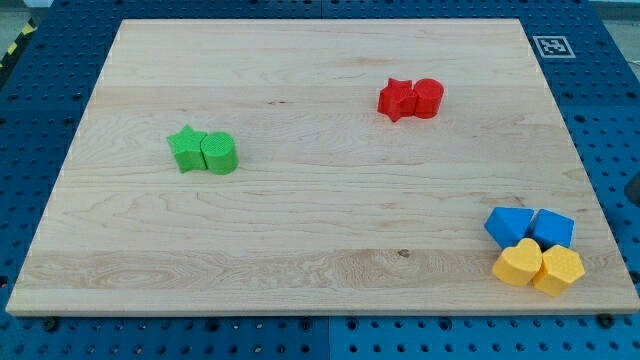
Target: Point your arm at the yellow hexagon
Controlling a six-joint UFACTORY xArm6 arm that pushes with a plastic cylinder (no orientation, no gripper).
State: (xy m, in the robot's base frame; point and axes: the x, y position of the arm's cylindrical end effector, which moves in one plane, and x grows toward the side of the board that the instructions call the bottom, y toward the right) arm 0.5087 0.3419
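The yellow hexagon (559,270) lies at the bottom right corner of the wooden board (320,215). It touches a yellow heart (518,262) on its left. A blue cube (553,228) sits just above it, and a blue triangle (509,225) is left of the cube. My tip does not show. Only a dark sliver (636,187) cuts in at the view's right edge, off the board, above and right of the yellow hexagon.
A red star (397,100) and a red cylinder (429,97) touch each other at the upper middle right. A green star (186,149) and a green cylinder (220,153) touch at the left. A blue pegboard (610,120) surrounds the board.
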